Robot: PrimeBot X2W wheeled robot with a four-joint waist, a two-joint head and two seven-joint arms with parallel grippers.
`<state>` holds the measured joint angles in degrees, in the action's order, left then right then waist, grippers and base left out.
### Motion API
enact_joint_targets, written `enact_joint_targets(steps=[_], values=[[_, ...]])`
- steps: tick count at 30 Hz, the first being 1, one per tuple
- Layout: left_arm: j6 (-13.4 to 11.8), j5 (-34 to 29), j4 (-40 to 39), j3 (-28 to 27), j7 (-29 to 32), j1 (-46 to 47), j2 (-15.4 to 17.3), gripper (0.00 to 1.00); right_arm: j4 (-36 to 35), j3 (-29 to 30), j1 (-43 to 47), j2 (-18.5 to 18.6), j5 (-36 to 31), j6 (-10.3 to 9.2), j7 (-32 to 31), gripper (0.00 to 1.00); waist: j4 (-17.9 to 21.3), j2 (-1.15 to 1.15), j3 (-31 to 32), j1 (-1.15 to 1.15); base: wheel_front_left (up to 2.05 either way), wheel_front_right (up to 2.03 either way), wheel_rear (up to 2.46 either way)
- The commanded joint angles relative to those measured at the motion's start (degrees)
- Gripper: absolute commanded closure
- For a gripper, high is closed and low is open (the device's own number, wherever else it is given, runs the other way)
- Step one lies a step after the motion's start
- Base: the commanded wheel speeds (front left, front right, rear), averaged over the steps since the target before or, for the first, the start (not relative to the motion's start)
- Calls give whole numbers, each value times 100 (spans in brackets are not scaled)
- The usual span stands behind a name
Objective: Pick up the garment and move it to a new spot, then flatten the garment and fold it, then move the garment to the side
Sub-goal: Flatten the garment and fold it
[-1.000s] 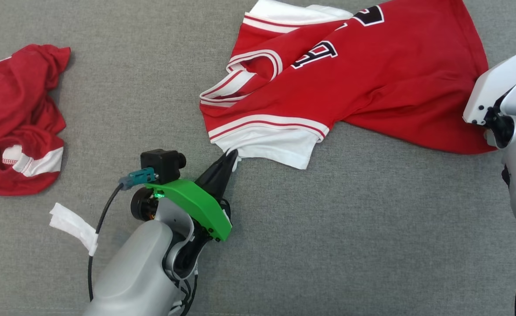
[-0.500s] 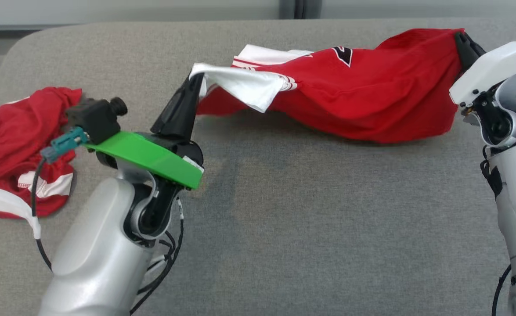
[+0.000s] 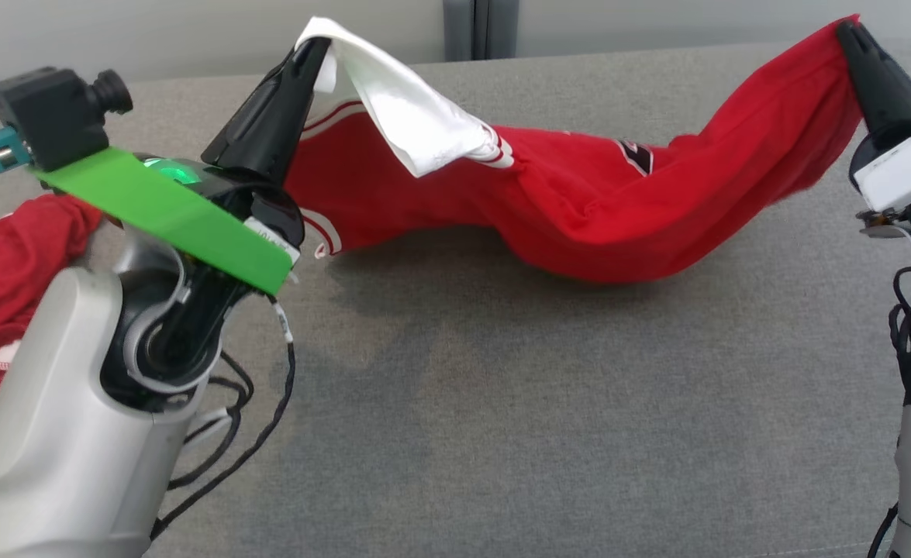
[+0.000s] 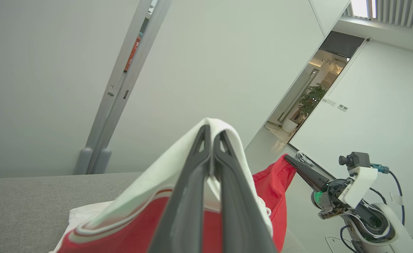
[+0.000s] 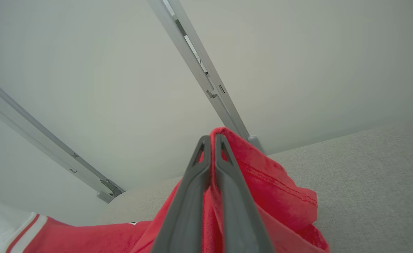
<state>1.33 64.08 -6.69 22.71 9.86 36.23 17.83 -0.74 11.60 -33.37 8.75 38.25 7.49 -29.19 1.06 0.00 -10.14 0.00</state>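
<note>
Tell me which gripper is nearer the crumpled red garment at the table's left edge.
Left. The left gripper, holding the jersey by its white sleeve, is just right of the crumpled garment; the right gripper holds the red hem far on the opposite side.

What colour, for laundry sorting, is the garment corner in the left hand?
White corner; head view best.

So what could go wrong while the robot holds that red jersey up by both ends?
1. The left jaws pinch only the tip of the white sleeve, so it might slip out.
2. The red jersey sags low over the grey surface, so it could drag and bunch up.
3. The other red garment lies close by the left arm and might get snagged.
</note>
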Motion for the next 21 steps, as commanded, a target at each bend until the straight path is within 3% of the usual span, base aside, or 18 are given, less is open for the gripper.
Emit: enact_joint_targets(steps=[1, 3, 6, 11, 16, 18, 21], values=[[-67, -32, 99, 23, 131, 292, 87, 100, 84, 53, -145, -30, -226, 1, -144, 100, 132, 0, -677, 0, 0, 0, 0], [-132, -112, 382, 58, 284, 626, 70, 100, 393, 32, -524, -149, -451, 1, -304, 100, 224, 0, -1100, 0, 0, 0, 0], [-78, -445, 1027, 100, 307, 1346, 144, 100, 1140, 88, -1377, -347, -812, 1, -22, 100, 399, 0, -1693, 0, 0, 0, 0], [252, -1569, 2336, 239, -561, 3011, 76, 100, 2521, 445, -3224, -529, -1233, 1, 1832, 100, 558, 0, -2261, 0, 0, 0, 0], [476, -2158, 2918, 150, -1990, 4338, -177, 100, 3096, 316, -4501, -579, -1135, 1, 3792, 100, 570, 0, -2287, 0, 0, 0, 0], [537, -2321, 2946, 88, -2333, 4773, -215, 100, 3108, 148, -4836, -527, -1026, 1, 4243, 100, 555, 0, -2279, 0, 0, 0, 0], [587, -2402, 2846, 48, -2467, 4978, -256, 100, 3002, -46, -4989, -311, -936, 0, 4401, 100, 491, 0, -2309, 0, 0, 0, 0]])
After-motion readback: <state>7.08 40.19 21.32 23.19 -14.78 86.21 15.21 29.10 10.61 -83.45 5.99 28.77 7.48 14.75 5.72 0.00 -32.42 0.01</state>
